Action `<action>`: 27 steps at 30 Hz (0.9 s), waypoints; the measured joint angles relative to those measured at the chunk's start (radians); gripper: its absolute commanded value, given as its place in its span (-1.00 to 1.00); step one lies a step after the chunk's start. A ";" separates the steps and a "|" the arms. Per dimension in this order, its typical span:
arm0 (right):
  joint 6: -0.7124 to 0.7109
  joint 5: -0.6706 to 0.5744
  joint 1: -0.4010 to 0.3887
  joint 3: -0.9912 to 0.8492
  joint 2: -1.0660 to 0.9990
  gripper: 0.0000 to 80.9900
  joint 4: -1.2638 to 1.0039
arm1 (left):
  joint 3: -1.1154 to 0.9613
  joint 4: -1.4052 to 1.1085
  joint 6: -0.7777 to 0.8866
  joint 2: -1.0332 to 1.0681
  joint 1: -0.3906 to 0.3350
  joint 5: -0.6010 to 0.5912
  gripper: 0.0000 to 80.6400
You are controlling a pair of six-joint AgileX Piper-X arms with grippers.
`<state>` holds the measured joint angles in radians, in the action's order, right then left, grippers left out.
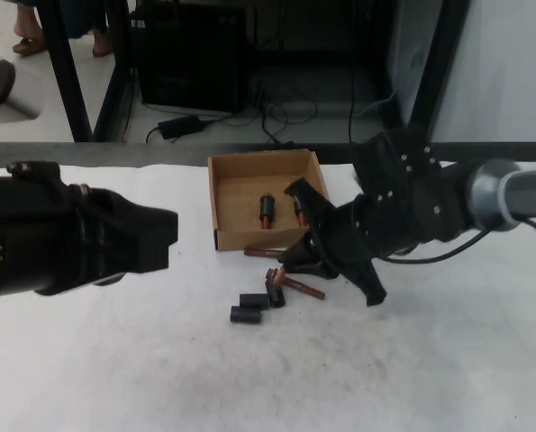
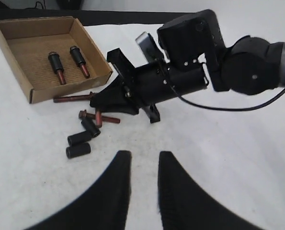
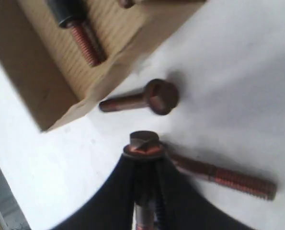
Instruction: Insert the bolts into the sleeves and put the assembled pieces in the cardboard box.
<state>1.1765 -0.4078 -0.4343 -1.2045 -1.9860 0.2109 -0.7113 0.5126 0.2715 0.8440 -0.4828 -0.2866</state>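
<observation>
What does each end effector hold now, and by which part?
The right end effector holds a bolt by its shank, just under the head. The left end effector is open and empty.

**Three cameras set around the cardboard box**

The high view sits behind both arms, facing forward and down. It is far enough back to take in the cardboard box point(image 1: 258, 239), the white surface point(image 1: 430, 360) on the near side of it and the floor beyond it.

The left wrist view looks past the left tool point(image 2: 143, 155) and across the surface toward the box from a middling distance. The right tool point(image 2: 101, 100) shows just beside the box.

The right wrist view hangs very close by the box's corner point(image 3: 118, 72), looking along the right tool point(image 3: 144, 167).

All three views share the box's near wall and the loose bolts point(image 1: 304, 286) beside it. The high and left wrist views also share the sleeves point(image 2: 78, 151).
</observation>
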 measured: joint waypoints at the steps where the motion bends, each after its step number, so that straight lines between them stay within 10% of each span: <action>1: -0.065 -0.022 0.003 0.000 0.016 -1.00 0.025 | 0.000 0.016 -0.002 0.005 0.000 0.000 -0.50; 16: -0.508 0.081 0.077 0.000 0.512 -1.00 0.472 | -0.004 0.142 0.000 0.263 0.000 -0.117 -0.50; 27: -0.575 0.124 0.078 0.000 0.671 -1.00 0.628 | -0.251 0.070 0.101 0.558 0.000 -0.158 -0.50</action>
<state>0.6012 -0.2839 -0.3562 -1.2045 -1.3148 0.8392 -0.9627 0.5827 0.3725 1.4016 -0.4828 -0.4446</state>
